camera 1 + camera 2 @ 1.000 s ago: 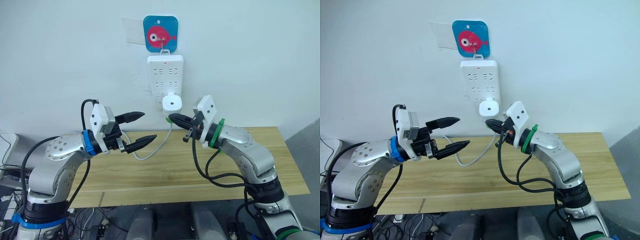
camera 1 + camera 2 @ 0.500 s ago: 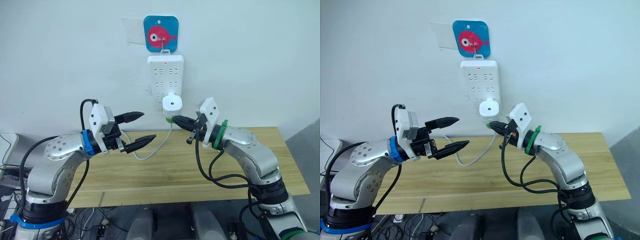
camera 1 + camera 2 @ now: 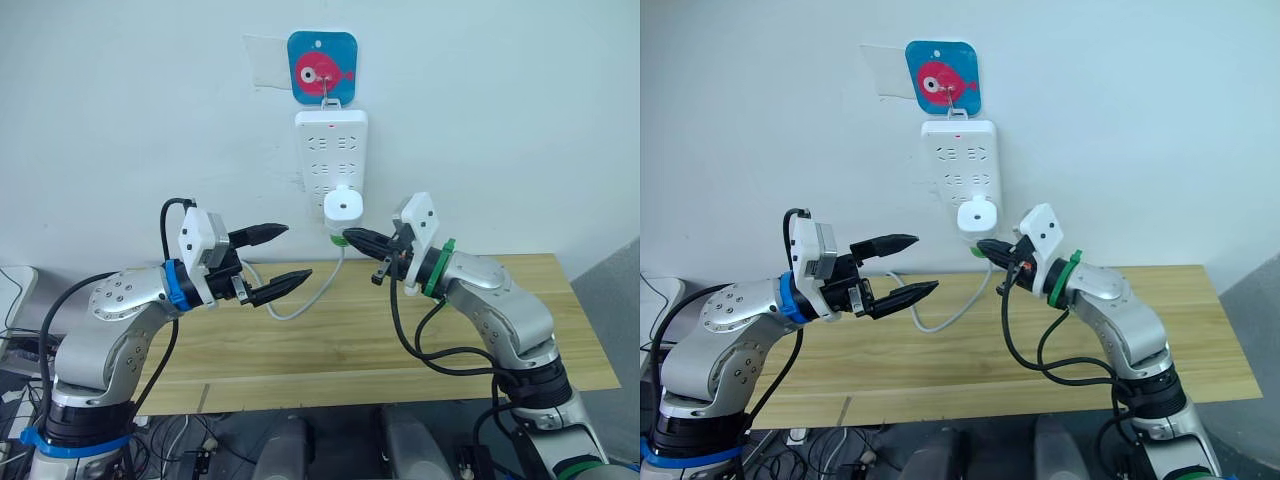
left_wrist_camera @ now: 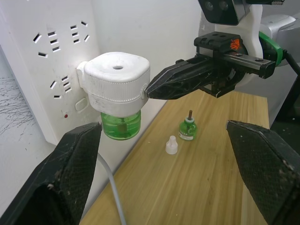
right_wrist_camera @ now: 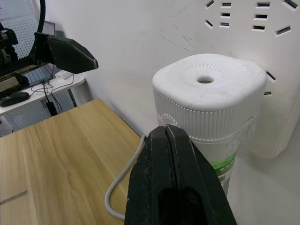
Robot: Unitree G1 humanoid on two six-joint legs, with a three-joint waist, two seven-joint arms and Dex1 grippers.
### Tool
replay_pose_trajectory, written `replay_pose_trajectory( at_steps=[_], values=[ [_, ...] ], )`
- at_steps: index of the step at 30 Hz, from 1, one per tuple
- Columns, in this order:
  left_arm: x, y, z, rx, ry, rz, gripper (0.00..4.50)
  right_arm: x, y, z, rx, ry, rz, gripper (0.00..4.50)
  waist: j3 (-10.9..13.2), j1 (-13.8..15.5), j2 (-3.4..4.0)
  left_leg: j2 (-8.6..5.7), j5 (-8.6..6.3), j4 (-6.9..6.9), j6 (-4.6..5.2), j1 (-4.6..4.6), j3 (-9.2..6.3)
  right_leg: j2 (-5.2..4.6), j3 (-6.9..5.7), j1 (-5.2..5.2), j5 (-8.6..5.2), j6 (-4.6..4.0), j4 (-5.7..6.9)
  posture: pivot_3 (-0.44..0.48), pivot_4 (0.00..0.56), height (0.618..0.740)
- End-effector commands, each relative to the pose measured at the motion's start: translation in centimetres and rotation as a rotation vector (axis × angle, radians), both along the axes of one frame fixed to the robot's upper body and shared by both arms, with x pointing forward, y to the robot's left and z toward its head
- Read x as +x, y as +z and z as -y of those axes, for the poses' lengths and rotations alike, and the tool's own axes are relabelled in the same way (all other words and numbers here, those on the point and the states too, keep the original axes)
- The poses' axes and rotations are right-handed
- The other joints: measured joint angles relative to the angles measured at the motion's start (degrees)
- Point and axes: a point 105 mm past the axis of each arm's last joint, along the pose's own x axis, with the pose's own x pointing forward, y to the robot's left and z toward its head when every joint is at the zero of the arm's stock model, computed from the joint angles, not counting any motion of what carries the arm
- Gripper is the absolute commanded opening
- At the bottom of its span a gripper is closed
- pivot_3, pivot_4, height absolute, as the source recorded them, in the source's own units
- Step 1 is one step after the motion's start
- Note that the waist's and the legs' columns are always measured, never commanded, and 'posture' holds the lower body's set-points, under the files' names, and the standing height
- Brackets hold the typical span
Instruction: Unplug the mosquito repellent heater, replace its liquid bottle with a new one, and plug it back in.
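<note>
The white mosquito repellent heater sits plugged into the wall power strip, with a green liquid bottle screwed in underneath. My right gripper is shut with nothing in it. Its tip is at the heater's lower right side, touching or nearly so. My left gripper hangs open to the left of the heater, well apart from it. On the table below stand a small green bottle with a wick and a loose white cap.
A blue plaque with a pink fish hangs above the strip. The strip's white cable loops down onto the wooden table between my arms. The wall is right behind the heater.
My right forearm has shifted slightly to the right, while its shut tip stays beside the heater. The left arm has not moved.
</note>
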Motion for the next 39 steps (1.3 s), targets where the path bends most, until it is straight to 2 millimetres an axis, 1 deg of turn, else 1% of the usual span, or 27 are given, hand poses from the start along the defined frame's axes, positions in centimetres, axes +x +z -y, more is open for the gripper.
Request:
replay_pose_trajectory(
  at_steps=[1,5,9,11,13,17,20,21,22,24,26,29,31,34,37,39],
  values=[
    [0.0,0.7,-0.2,-0.006,-0.002,0.033,4.47,0.8,1.9,0.9,0.027,-0.093,0.09,0.0,0.0,0.0,0.0,0.0,0.0,0.0,0.0,0.0,0.0,0.0,0.0,0.0,0.0,0.0,0.0,-0.047,0.185,0.74],
    [0.2,0.8,-0.2,-0.006,0.0,0.036,4.47,1.0,1.9,1.0,0.03,-0.131,0.103,0.0,0.0,0.0,0.0,0.0,0.0,0.0,0.0,0.02,0.0,0.0,0.0,0.0,0.0,-0.01,0.03,-0.049,0.186,0.74],
    [0.2,0.8,-0.3,-0.003,0.002,0.031,4.47,0.5,1.6,1.0,0.027,-0.099,0.078,0.0,0.0,0.0,0.0,0.0,0.0,0.0,0.0,0.02,-0.01,0.0,-0.01,0.01,0.0,-0.01,0.04,-0.049,0.186,0.74],
    [0.2,0.7,-0.4,0.001,0.007,0.025,4.47,-0.1,1.5,0.9,0.029,-0.053,0.06,0.0,0.0,0.01,0.0,0.0,0.0,0.0,0.0,0.02,-0.01,0.0,-0.01,0.01,0.0,-0.01,0.04,-0.051,0.185,0.74],
    [0.3,0.5,-0.7,0.005,0.018,0.014,4.47,-1.1,1.5,0.9,0.023,0.024,0.042,0.0,0.0,0.01,0.0,0.0,0.0,0.0,0.0,0.02,-0.02,0.0,-0.02,0.02,0.0,-0.01,0.02,-0.051,0.185,0.74],
    [0.4,0.3,-1.5,0.012,0.049,-0.012,4.47,-2.8,1.3,1.6,-0.004,0.138,0.003,0.0,0.0,0.04,0.0,0.0,0.0,-0.02,0.0,0.0,-0.03,0.0,-0.03,0.03,0.0,-0.01,-0.04,-0.045,0.185,0.74],
    [0.5,0.1,-2.3,0.024,0.079,-0.036,4.5,-3.7,1.2,2.8,-0.025,0.184,-0.027,0.56,0.0,0.06,0.0,0.02,0.0,-0.02,0.01,0.01,-0.02,0.02,-0.03,0.03,0.0,-0.01,-0.05,-0.036,0.183,0.74],
    [0.5,-0.1,-2.7,0.026,0.097,-0.052,4.5,-4.0,1.1,3.5,-0.034,0.199,-0.044,0.87,0.0,0.07,0.0,0.04,-0.01,-0.02,0.01,0.02,-0.03,0.04,-0.04,0.06,0.0,-0.01,-0.05,-0.032,0.183,0.74],
    [0.6,-0.3,-3.2,0.028,0.117,-0.07,4.5,-4.2,1.0,4.2,-0.047,0.205,-0.054,1.26,0.0,0.1,0.0,0.04,-0.01,-0.02,0.01,0.02,-0.03,0.04,-0.03,0.06,0.0,-0.01,-0.06,-0.032,0.183,0.74],
    [0.7,-0.9,-4.4,0.058,0.168,-0.108,4.5,-4.1,0.9,6.1,-0.075,0.186,-0.066,1.96,0.0,0.17,0.0,0.04,-0.01,-0.03,0.02,0.01,-0.03,0.04,-0.05,0.07,-0.01,-0.01,-0.08,-0.033,0.18,0.74],
    [0.9,-1.6,-5.9,0.094,0.226,-0.137,4.5,-3.3,1.0,8.5,-0.103,0.121,-0.063,2.67,0.0,0.19,0.0,0.04,-0.01,-0.03,0.02,0.02,-0.03,0.05,-0.05,0.08,-0.01,-0.01,-0.09,-0.039,0.175,0.74],
    [1.4,-2.0,-8.3,0.102,0.316,-0.158,4.5,-1.8,1.3,12.5,-0.135,0.003,-0.045,3.75,0.0,0.25,-0.01,0.03,-0.01,-0.03,0.02,0.06,0.0,0.05,-0.05,0.13,-0.01,-0.01,-0.1,-0.048,0.171,0.74],
    [1.6,-2.4,-10.2,0.117,0.371,-0.173,4.5,-1.1,1.3,15.2,-0.157,-0.075,-0.032,4.46,0.0,0.23,-0.01,0.03,-0.01,-0.03,0.02,0.05,0.01,0.05,-0.05,0.13,-0.01,-0.01,-0.12,-0.057,0.169,0.74],
    [1.9,-3.2,-12.5,0.158,0.44,-0.185,4.5,-0.4,1.1,18.4,-0.135,-0.163,-0.04,4.46,-0.01,0.18,-0.01,0.05,-0.01,-0.04,0.02,0.06,0.07,0.05,-0.03,0.12,-0.01,-0.01,-0.12,-0.066,0.162,0.74],
    [2.3,-4.1,-13.8,0.195,0.472,-0.187,4.5,-0.4,0.1,20.6,-0.147,-0.197,-0.047,4.46,-0.01,0.13,-0.02,0.05,-0.01,-0.05,0.02,0.07,0.11,0.05,-0.01,0.13,-0.01,-0.01,-0.11,-0.068,0.161,0.74],
    [2.6,-4.2,-14.2,0.205,0.481,-0.179,4.5,-0.4,-0.5,21.6,-0.154,-0.212,-0.064,4.46,-0.01,0.08,-0.02,0.05,-0.01,-0.05,0.02,0.07,0.11,0.04,-0.01,0.13,-0.01,-0.01,-0.11,-0.071,0.159,0.74]
  ],
)
